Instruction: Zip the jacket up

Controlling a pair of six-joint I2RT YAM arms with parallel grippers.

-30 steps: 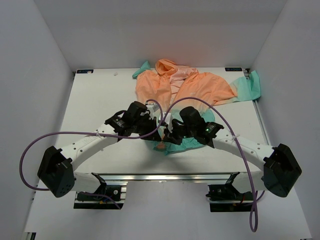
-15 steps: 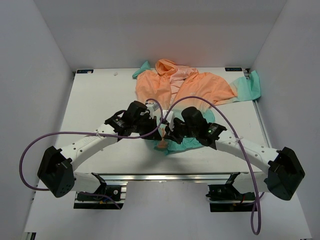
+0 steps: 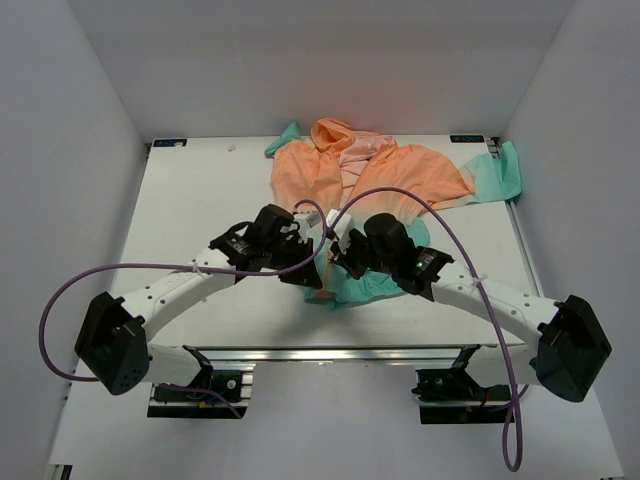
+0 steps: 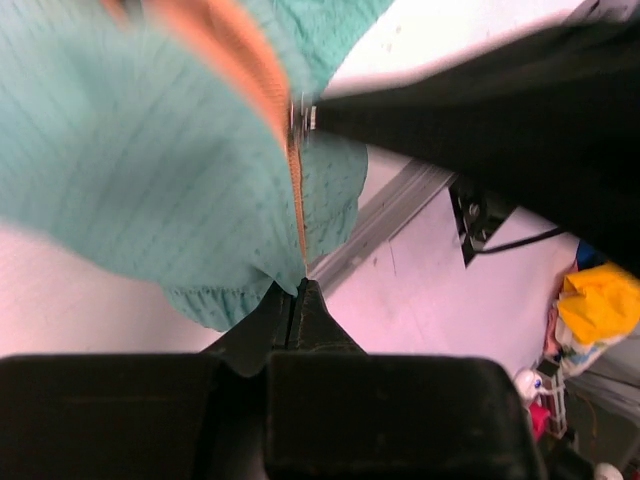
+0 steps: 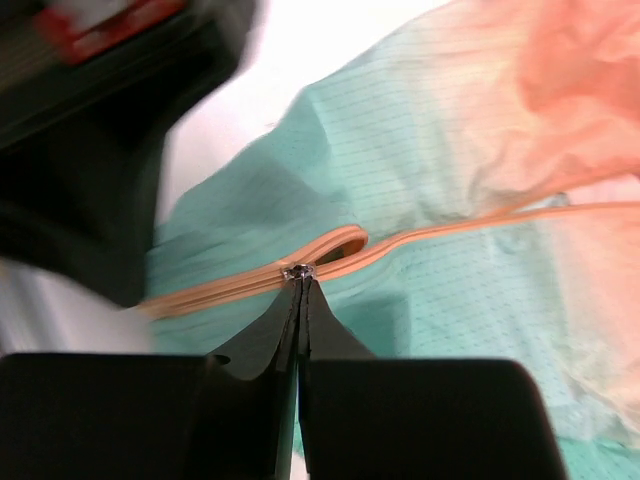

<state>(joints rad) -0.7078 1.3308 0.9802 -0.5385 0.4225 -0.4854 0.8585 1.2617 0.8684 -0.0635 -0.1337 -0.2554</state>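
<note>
The jacket (image 3: 340, 170) lies on the table, peach-orange at the hood and chest, teal at the hem near my arms. My left gripper (image 3: 320, 290) is shut on the bottom end of the orange zipper (image 4: 297, 200) at the teal hem (image 4: 150, 170); the wrist view shows its jaws (image 4: 297, 287) pinched together. My right gripper (image 3: 334, 252) is shut on the metal zipper slider (image 5: 299, 270), a little farther up the zipper. The zipper (image 5: 220, 287) is joined below the slider and splits open above it. The slider also shows in the left wrist view (image 4: 299, 118).
The white table (image 3: 200, 200) has walls on three sides. A teal sleeve end (image 3: 505, 170) lies at the right edge. Purple cables (image 3: 120, 268) arch over both arms. A metal rail (image 3: 330, 352) runs along the near edge. The right arm's dark body (image 4: 480, 110) sits close to the left gripper.
My right gripper has moved a little away from the left one, up along the zipper, and a short stretch of orange zipper now shows between them. The left gripper has held still.
</note>
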